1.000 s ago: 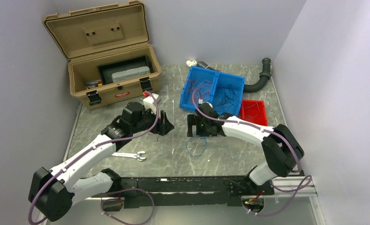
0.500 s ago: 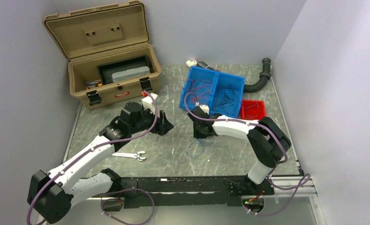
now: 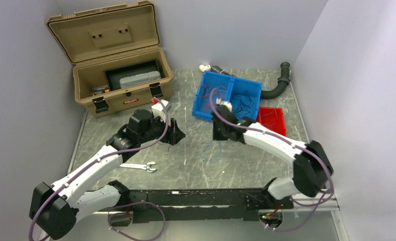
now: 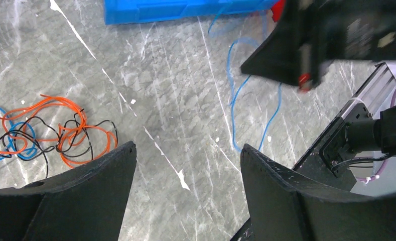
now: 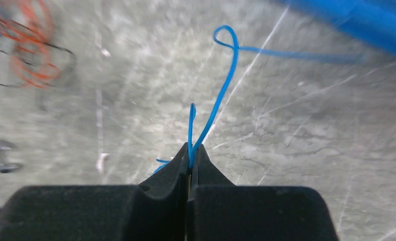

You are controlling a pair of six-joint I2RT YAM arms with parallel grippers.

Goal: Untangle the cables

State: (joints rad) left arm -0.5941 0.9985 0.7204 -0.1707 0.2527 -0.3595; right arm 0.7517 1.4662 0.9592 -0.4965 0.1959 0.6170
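Observation:
The tangled cables [image 4: 50, 131], thin orange, black and blue wires, lie on the grey table to the left of my left gripper [image 4: 185, 150]. That gripper hovers open above bare table with nothing between its fingers. My right gripper [image 5: 190, 152] is shut on a single blue wire [image 5: 221, 90], pinched at the fingertips and looping up ahead of them. In the top view the right gripper [image 3: 221, 133] hangs near the blue bin, and the blue wire [image 3: 208, 148] trails down to the table. The left gripper [image 3: 178, 133] sits left of it. The bundle [image 5: 30, 55] shows blurred at far left.
A blue two-part bin [image 3: 206, 108] holding red and dark wires stands behind the right gripper, with a red tray [image 3: 271, 118] beside it. An open tan toolbox [image 3: 120, 85] is at the back left. A wrench [image 3: 140, 166] lies near the left arm. A black corrugated hose [image 3: 278, 88] runs along the back right.
My right gripper shut on the blue wire and rose back and right toward the blue bin, drawing the loop out into a strand. The left arm stayed put.

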